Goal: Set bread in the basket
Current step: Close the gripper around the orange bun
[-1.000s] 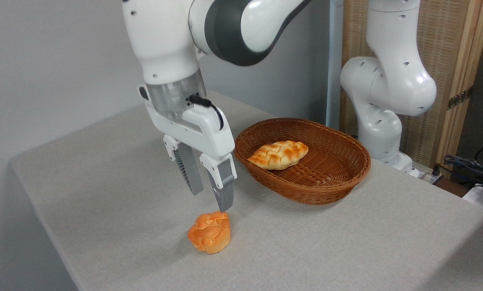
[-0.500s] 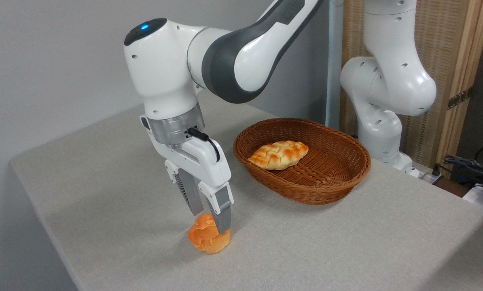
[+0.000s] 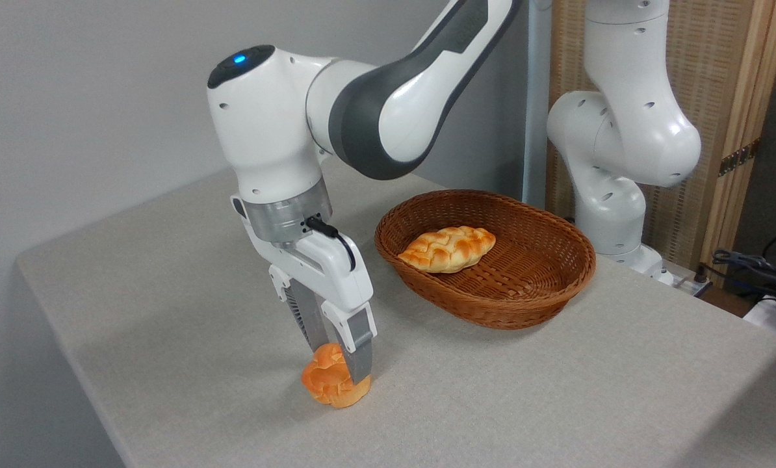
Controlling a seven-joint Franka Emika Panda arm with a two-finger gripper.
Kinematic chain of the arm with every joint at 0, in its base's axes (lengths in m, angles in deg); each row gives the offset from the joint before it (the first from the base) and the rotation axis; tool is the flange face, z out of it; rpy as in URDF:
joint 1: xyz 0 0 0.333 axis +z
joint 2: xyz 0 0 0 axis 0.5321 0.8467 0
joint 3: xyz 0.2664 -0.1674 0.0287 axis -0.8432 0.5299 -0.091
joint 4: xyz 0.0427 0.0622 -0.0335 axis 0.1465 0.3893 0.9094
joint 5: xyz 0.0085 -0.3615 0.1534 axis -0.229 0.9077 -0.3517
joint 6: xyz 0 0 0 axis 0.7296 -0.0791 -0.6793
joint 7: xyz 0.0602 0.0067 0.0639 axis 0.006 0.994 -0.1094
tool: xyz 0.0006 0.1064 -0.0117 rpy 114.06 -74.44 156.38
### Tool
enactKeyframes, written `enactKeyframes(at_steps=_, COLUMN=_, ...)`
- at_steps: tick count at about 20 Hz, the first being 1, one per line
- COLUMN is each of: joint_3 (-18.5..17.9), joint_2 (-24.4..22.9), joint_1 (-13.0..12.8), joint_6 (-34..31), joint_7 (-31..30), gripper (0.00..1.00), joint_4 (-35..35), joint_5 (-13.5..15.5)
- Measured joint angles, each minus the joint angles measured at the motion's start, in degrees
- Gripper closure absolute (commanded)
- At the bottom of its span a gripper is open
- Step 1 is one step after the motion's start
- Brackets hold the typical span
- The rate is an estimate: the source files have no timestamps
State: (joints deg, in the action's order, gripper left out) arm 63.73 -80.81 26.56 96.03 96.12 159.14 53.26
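Item 1, nearest: bread point(image 3: 328, 385), a small round orange-golden bun with a folded top, sitting on the grey cloth-covered counter point(image 3: 167, 312) towards its front edge.

Item 2: claw point(image 3: 342, 364), pointing down from the white arm point(image 3: 362, 110); its two grey fingers point(image 3: 360, 351) are wide open around the bun, one on each side, level with its upper half. The bun's base rests on the counter.

Item 3, farther back and to the right: basket point(image 3: 544, 286), oval brown wicker with low sloping sides, well apart from the bun. Contents: one pale braided loaf point(image 3: 448, 248) lying in its left half.

Item 4, rear: arm base point(image 3: 615, 214), white, behind the basket, before a wooden slatted screen point(image 3: 719, 78).
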Motion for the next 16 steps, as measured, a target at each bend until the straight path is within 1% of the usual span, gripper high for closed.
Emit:
enactKeyframes(at_steps=5, joint_3=0.01, joint_2=0.0, joint_1=-0.01, joint_6=2.26, joint_7=0.0, gripper=0.0, joint_4=1.65, joint_5=0.0)
enactKeyframes(at_steps=6, joint_3=0.01, joint_2=0.0, joint_1=-0.02, joint_6=2.27, joint_7=0.0, gripper=0.1, joint_4=1.66, joint_5=0.0)
enactKeyframes(at_steps=7, joint_3=0.01, joint_2=-0.01, joint_1=-0.02, joint_6=2.27, joint_7=0.0, gripper=0.27, joint_4=1.66, joint_5=0.0)
enactKeyframes(at_steps=8, joint_3=0.01, joint_2=-0.02, joint_1=-0.02, joint_6=2.27, joint_7=0.0, gripper=0.46, joint_4=1.65, joint_5=0.0)
enactKeyframes(at_steps=9, joint_3=0.01, joint_2=-0.02, joint_1=-0.02, joint_6=2.27, joint_7=0.0, gripper=0.59, joint_4=1.66, joint_5=0.0)
enactKeyframes(at_steps=10, joint_3=0.02, joint_2=-0.02, joint_1=-0.02, joint_6=2.28, joint_7=0.0, gripper=0.67, joint_4=1.66, joint_5=0.0)
enactKeyframes(at_steps=12, joint_3=0.04, joint_2=-0.02, joint_1=-0.02, joint_6=2.3, joint_7=0.0, gripper=0.74, joint_4=1.66, joint_5=0.0)
enactKeyframes(at_steps=16, joint_3=0.07, joint_2=-0.03, joint_1=-0.02, joint_6=2.31, joint_7=0.0, gripper=0.74, joint_4=1.66, joint_5=0.0)
